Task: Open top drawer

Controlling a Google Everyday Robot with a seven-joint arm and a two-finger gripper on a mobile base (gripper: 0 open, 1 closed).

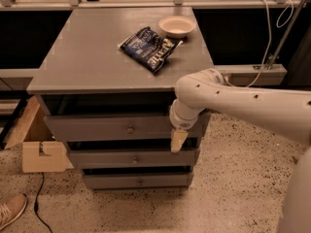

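The top drawer (97, 127) is the widest grey front just under the cabinet top, with a small round metal knob (129, 129) at its centre. It stands out a little, with a dark gap above it. My gripper (178, 141) hangs down from the white arm in front of the drawer's right end, right of the knob and apart from it. One tan finger shows, pointing down over the gap to the second drawer (133, 158).
A dark blue snack bag (151, 47) and a pale bowl (177, 26) lie on the cabinet top (87, 57). A third drawer (138, 180) sits lowest. A cardboard box (39, 152) stands at the left, with a cable and a shoe (12, 210) on the speckled floor.
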